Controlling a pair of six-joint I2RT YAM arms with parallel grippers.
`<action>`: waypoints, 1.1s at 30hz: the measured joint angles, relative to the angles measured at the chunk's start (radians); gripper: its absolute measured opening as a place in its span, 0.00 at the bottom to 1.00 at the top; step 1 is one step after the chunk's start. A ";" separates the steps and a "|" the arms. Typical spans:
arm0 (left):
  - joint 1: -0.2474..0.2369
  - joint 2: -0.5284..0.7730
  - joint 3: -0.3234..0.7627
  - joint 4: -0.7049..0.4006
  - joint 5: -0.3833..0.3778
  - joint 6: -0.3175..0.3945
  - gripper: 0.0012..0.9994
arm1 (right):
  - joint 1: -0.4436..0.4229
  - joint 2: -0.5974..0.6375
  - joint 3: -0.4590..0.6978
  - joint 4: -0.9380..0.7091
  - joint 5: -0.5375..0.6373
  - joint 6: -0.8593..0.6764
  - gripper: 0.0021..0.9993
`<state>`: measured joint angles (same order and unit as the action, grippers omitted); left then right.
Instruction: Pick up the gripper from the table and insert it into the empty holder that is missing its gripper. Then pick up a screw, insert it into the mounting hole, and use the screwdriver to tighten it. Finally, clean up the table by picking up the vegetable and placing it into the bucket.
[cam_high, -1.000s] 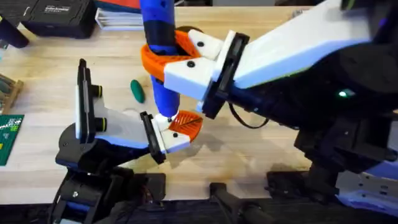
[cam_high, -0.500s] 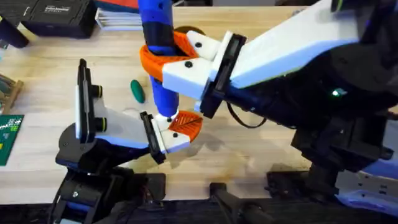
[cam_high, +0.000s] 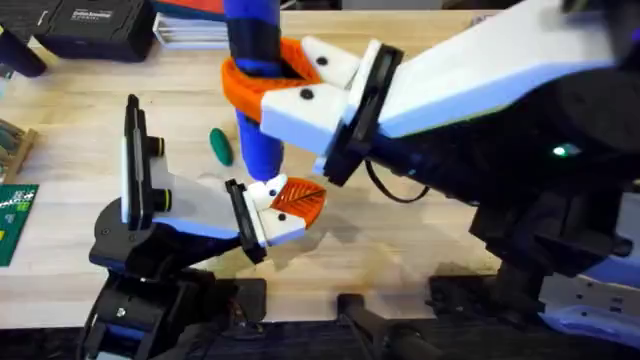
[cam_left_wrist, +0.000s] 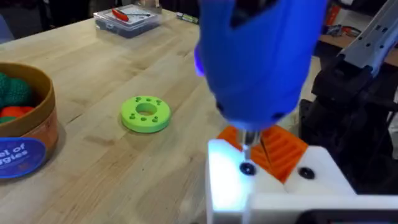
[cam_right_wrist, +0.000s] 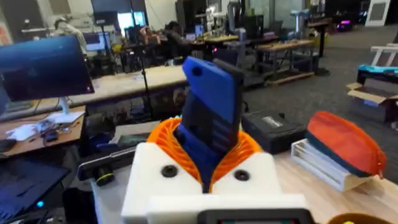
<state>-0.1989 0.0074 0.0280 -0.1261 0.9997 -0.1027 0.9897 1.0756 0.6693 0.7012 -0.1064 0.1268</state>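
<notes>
From overhead, the right gripper (cam_high: 262, 88) clamps the upright blue screwdriver (cam_high: 254, 80), its bit on the holder (cam_high: 265, 215) beside the orange gripper (cam_high: 298, 200); the vegetable (cam_high: 220, 146) lies nearby on the table (cam_high: 420, 250).

The left wrist view shows the bit (cam_left_wrist: 247, 138) meeting a screw (cam_left_wrist: 247, 168), a lime-green disc (cam_left_wrist: 145, 114) and the bucket (cam_left_wrist: 28, 124) standing apart; the left claw's state cannot be told.

In the right wrist view, orange pads (cam_right_wrist: 245, 152) pinch the rigid, smooth barrel mid-body, likely the steadiest hold.

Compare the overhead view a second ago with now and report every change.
Little changed. The right gripper, shut on the blue pen-shaped screwdriver, shifted slightly up the picture, its bit still at the white holder block with the orange ribbed fingertip. The dark green toy vegetable and the white-and-black arm stayed put.
</notes>
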 joint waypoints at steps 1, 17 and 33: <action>0.000 0.000 0.000 0.000 0.000 0.000 0.01 | -0.005 -0.004 0.000 0.006 0.000 0.000 0.02; 0.000 0.000 0.000 0.000 0.000 0.000 0.01 | -0.357 -0.028 0.040 -0.283 0.090 -0.487 0.02; 0.000 0.000 0.000 0.000 0.000 0.000 0.01 | -0.800 0.360 0.040 -0.523 0.320 -1.357 0.02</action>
<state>-0.1989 0.0074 0.0280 -0.1261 0.9997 -0.1024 0.1902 1.4359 0.7097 0.1783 0.2138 -1.2300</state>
